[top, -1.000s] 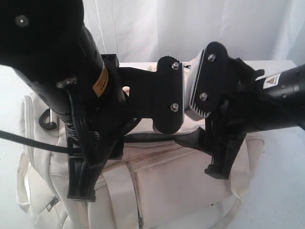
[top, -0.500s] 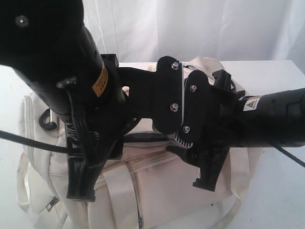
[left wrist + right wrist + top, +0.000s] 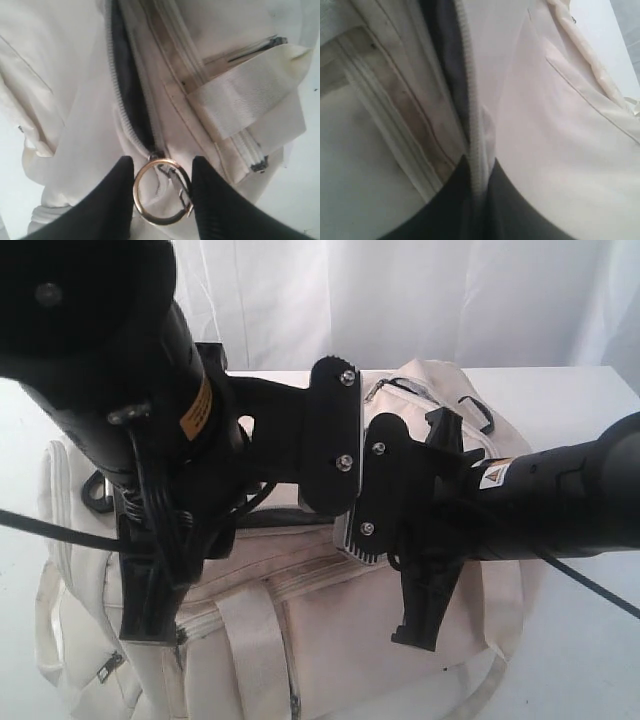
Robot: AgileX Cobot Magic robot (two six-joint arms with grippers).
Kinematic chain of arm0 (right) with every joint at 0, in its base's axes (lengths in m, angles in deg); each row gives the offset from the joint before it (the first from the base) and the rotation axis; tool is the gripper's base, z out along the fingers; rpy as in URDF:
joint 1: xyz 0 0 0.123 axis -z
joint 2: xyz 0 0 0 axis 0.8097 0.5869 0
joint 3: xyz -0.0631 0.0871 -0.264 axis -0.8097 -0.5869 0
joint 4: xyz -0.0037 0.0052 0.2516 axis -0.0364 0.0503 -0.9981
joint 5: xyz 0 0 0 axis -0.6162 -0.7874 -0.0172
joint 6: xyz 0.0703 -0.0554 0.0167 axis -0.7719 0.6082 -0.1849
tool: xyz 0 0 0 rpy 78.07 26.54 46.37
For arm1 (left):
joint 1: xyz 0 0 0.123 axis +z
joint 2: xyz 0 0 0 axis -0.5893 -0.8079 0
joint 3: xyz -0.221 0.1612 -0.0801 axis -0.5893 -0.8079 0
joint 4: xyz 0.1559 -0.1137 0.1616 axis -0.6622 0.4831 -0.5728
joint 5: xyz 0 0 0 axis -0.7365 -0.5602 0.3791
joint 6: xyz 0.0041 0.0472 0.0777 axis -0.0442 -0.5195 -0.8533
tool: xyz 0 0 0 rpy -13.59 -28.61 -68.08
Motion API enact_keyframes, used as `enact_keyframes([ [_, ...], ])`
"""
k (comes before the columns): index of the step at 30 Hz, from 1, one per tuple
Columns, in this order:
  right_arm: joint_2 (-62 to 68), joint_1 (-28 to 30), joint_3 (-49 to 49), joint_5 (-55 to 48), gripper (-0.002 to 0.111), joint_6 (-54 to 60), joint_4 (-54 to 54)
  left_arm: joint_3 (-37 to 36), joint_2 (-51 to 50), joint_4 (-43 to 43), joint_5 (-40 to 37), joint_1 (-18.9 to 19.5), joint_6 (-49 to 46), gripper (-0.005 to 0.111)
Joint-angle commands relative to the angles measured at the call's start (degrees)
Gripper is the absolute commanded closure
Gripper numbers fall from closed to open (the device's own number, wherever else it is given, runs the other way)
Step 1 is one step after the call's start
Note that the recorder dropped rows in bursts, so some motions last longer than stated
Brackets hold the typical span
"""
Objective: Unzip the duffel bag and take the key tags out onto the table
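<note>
We see the white table (image 3: 590, 660) running from the near edge to the far wall, and the cream duffel bag (image 3: 330, 625) lies on it, in the near middle of the scene, below both arms. The black left arm (image 3: 90, 360) fills the near left, and the right arm (image 3: 570, 500) reaches in from the right; their wrists meet above the bag's top.

A pale webbing handle (image 3: 245, 650) crosses the bag's near side, and a black D-ring (image 3: 97, 495) hangs at its left end. Along the top the zipper is partly undone, and the opening (image 3: 129, 100) is a narrow slit that shows only dark grey lining. We cannot see what lies inside.

The left claw (image 3: 162, 165) sits at one end of that slit. A metal ring (image 3: 136, 194) at the zipper's end lies between its two black fingers, with its rim against both, so we read the claw as clamped across the ring.

The right claw (image 3: 477, 162) has its fingers nearly together, pinching the toothed zipper edge (image 3: 474, 130) beside the grey lining.
</note>
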Motion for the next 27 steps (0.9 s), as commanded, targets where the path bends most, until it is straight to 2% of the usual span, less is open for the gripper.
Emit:
enact_keyframes([
  [1, 0.07, -0.23, -0.14, -0.27, 0.108, 0.33, 0.22, 0.29, 1.01, -3.93, -5.44, -0.09, 2.26, 0.107],
  [13, 0.07, -0.23, -0.14, -0.40, 0.108, 0.22, 0.23, 0.29, 1.01, -5.40, -5.44, 0.19, 4.83, 0.107],
  [27, 0.07, -0.23, -0.30, -0.65, 0.108, -5.40, 5.31, 0.06, 3.90, 2.28, -5.44, 8.44, 6.03, 0.107],
])
